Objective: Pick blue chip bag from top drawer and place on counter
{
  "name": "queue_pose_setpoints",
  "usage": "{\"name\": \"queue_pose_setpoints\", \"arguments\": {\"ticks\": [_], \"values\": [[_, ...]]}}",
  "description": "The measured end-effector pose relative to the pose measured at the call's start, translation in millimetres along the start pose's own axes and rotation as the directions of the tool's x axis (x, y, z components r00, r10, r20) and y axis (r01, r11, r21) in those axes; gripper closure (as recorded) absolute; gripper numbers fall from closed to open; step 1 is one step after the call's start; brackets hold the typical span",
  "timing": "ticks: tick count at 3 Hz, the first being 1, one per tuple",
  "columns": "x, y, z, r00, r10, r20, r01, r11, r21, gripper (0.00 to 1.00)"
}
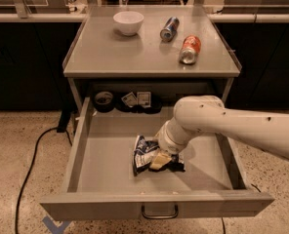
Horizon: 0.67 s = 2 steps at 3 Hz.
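The blue chip bag [143, 154], dark blue and white and crumpled, lies on the floor of the open top drawer [105, 155], near its middle. My gripper [162, 161] is down inside the drawer over the bag's middle and touches it. The white arm reaches in from the right and hides the gripper's upper part. The counter [134, 52] is the grey cabinet top directly above the drawer.
On the counter stand a white bowl [128, 22], a blue-silver can [169, 28] on its side and an orange can [190, 49] on its side. A dark tape roll [104, 100] and small packets [137, 99] lie at the drawer's back. A black cable [30, 165] runs over the floor at the left.
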State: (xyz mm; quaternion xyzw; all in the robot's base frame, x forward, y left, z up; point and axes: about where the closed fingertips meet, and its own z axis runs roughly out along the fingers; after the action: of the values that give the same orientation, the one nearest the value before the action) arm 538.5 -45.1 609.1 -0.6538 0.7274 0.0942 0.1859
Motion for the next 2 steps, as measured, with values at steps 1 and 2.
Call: {"name": "queue_pose_setpoints", "arguments": {"ticks": [1,2], "values": [[-4,-1,-3,1.000,-0.005,0.003,0.005,1.0000,0.005,0.65],[-36,-12,-38,0.999,-0.034,0.041,0.032,0.9987,0.040,0.89]]}}
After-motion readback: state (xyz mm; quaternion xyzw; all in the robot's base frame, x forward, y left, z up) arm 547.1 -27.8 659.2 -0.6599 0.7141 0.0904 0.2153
